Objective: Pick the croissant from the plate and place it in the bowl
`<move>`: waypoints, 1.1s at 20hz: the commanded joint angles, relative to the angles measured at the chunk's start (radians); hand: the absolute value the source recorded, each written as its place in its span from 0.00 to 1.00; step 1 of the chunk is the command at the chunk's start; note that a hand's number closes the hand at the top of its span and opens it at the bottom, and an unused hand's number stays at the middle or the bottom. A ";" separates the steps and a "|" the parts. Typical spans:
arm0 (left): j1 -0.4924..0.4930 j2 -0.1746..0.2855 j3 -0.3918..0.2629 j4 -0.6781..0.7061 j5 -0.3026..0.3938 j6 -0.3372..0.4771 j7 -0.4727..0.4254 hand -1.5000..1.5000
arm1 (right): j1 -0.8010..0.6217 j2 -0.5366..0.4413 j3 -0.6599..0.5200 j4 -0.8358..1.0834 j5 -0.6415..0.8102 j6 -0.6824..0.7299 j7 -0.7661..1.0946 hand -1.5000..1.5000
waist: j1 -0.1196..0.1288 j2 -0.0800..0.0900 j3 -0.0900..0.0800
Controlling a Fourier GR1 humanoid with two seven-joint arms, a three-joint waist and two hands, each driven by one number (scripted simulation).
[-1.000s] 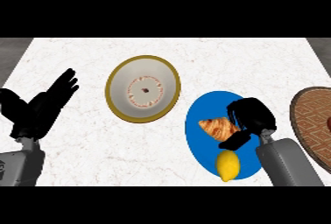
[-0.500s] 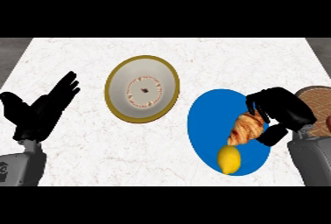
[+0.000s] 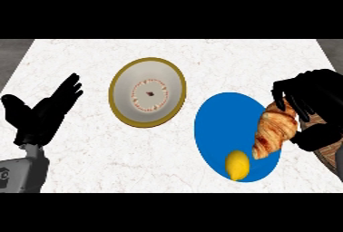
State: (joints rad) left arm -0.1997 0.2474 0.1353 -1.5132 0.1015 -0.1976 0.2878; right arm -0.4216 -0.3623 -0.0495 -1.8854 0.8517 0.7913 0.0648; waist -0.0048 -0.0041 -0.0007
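The right hand was closed on the croissant, its fingers curled round the pastry's upper end while the lower end hung free. The croissant lay tilted across the right edge of the blue plate. From this steep view it could not be told whether it had cleared the plate's surface. A lemon sat on the plate just beside the croissant's lower tip. The bowl stood well apart to the left on the counter. The left hand rested open at the view's left, fingers up. Hazards, judged from this position: the grip covered one end only, so the unsupported length could swing or slip during the transfer toward the bowl. A low carry could drag the free tip against the lemon and roll it off the plate. A low approach could also catch the bowl's near rim and shift the bowl.
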 commanded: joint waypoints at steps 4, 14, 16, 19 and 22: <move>0.023 -0.005 0.003 0.012 -0.012 -0.013 -0.037 0.50 | -0.164 0.109 -0.019 -0.148 -0.094 0.193 0.208 1.00 | 0.006 0.001 0.000; 0.001 -0.041 -0.033 -0.022 -0.048 0.027 -0.008 0.50 | -0.455 0.359 0.078 0.038 -0.264 0.081 0.631 1.00 | 0.017 0.002 -0.001; -0.054 0.030 0.039 -0.022 0.041 -0.035 0.066 0.50 | -0.439 0.361 0.147 0.033 -0.266 -0.021 0.645 1.00 | 0.017 0.002 0.000; -0.002 -0.049 -0.037 -0.073 -0.023 0.022 0.054 0.50 | -0.554 0.361 0.096 0.176 -0.218 -0.072 0.579 1.00 | 0.020 0.005 0.000; -0.071 0.000 0.013 -0.010 0.006 -0.006 0.063 0.50 | -0.645 0.362 0.144 0.284 -0.214 -0.162 0.599 1.00 | 0.020 0.006 0.000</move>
State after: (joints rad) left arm -0.2237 0.2355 0.1335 -1.5320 0.0968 -0.2063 0.3177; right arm -0.9448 -0.0069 0.0733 -1.7392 0.6219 0.7259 0.6546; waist 0.0114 0.0001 -0.0008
